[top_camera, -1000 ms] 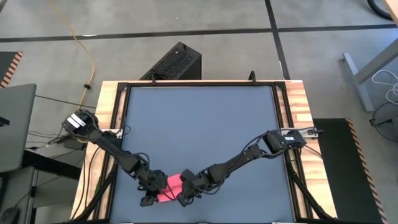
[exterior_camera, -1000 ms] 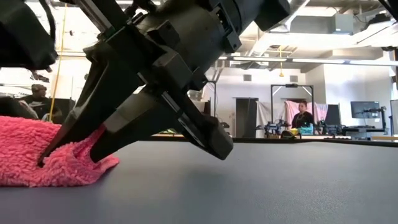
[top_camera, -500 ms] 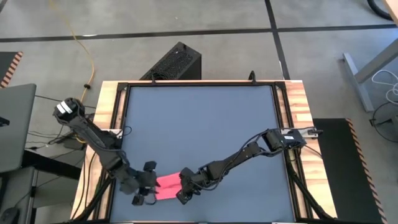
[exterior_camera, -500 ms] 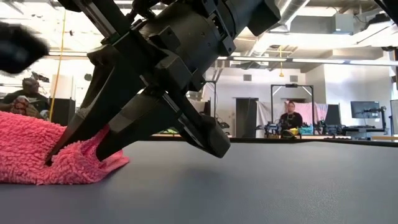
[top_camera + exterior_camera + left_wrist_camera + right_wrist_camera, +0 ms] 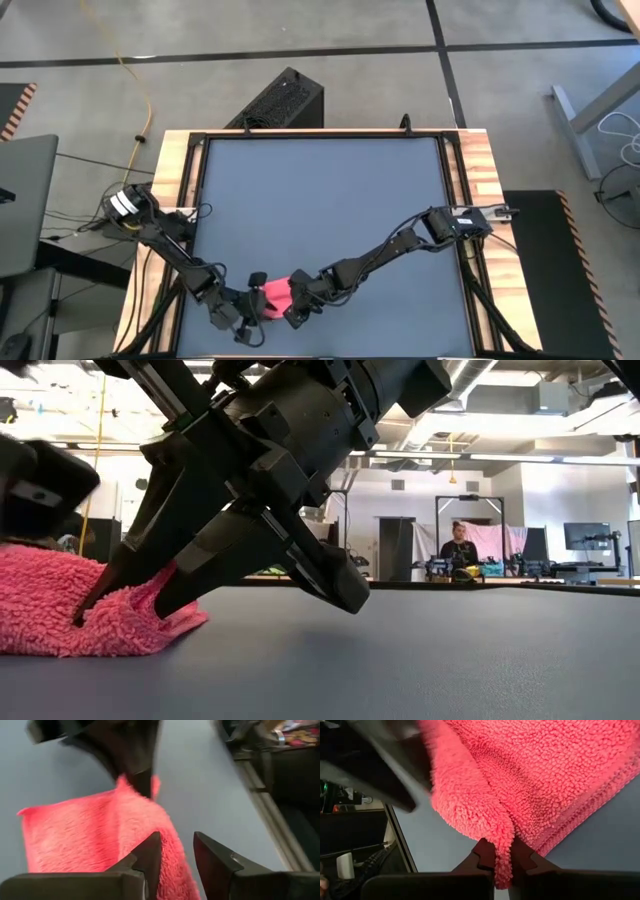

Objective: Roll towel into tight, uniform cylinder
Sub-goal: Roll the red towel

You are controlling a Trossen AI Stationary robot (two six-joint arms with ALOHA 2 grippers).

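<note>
Pink, fuzzy cloth lies bunched at the near edge of the dark grey tabletop (image 5: 320,200): the towel (image 5: 275,295), sitting between the two arms, left of centre. The right gripper (image 5: 502,862) has its fingers pressed together on a raised fold at the towel's right end; the low view shows the pinched ridge lifted off the surface while the rest of the cloth lies flat. That hold probably anchors one end so the pile can be turned over itself without sliding. The left gripper (image 5: 172,862) hovers at the towel's left end with its fingers parted by a narrow gap, gripping nothing; cloth shows beneath and between them, so it seems placed to take the opposite edge. The towel looks folded and rumpled rather than rolled, so the cylinder is, by my reading, barely begun. In the room beyond, a person (image 5: 457,545) stands far off.
</note>
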